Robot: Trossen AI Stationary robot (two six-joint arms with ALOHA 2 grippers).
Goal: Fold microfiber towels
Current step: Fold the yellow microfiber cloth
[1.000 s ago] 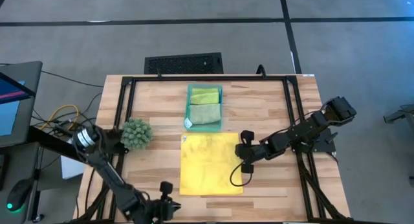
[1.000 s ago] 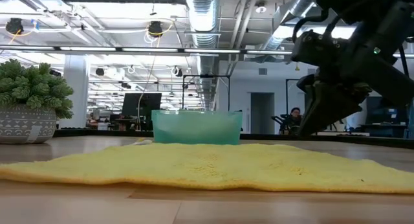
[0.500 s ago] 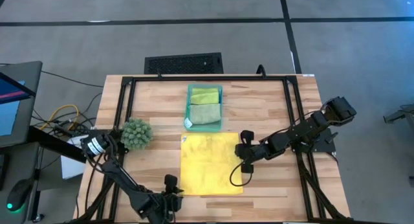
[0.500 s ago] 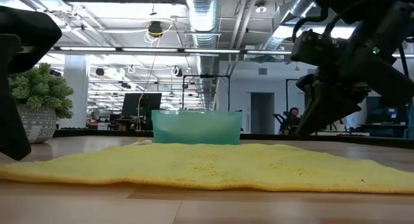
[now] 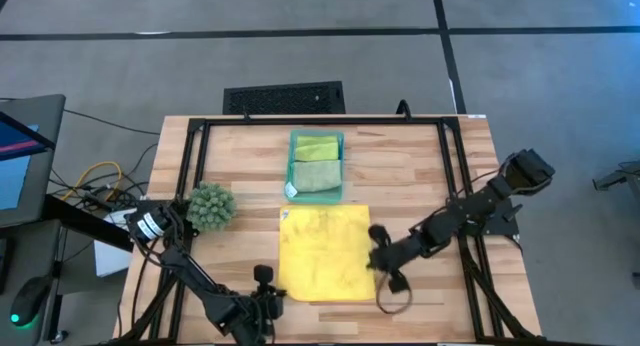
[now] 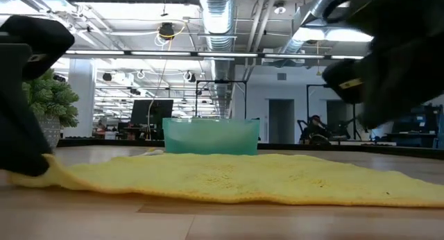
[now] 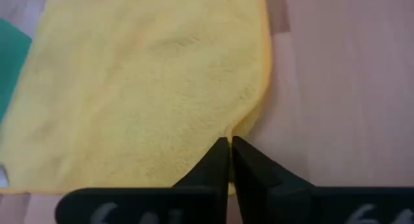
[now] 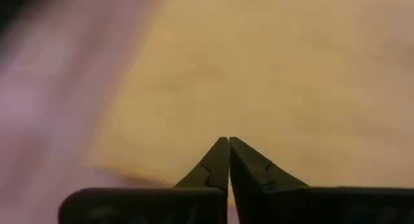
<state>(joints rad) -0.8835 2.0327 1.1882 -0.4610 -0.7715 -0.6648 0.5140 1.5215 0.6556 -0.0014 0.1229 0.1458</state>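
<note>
Your left pincer (image 7: 229, 146) clamped on yellow towel (image 5: 322, 252) corner; right pincer (image 8: 228, 147) together at its other edge, over counter (image 5: 420, 166).

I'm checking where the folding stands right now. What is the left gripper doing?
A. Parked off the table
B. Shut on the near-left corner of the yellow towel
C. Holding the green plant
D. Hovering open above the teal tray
B: the left gripper is pinched shut on the edge of the yellow towel at its near-left corner, seen also in the high view.
</note>
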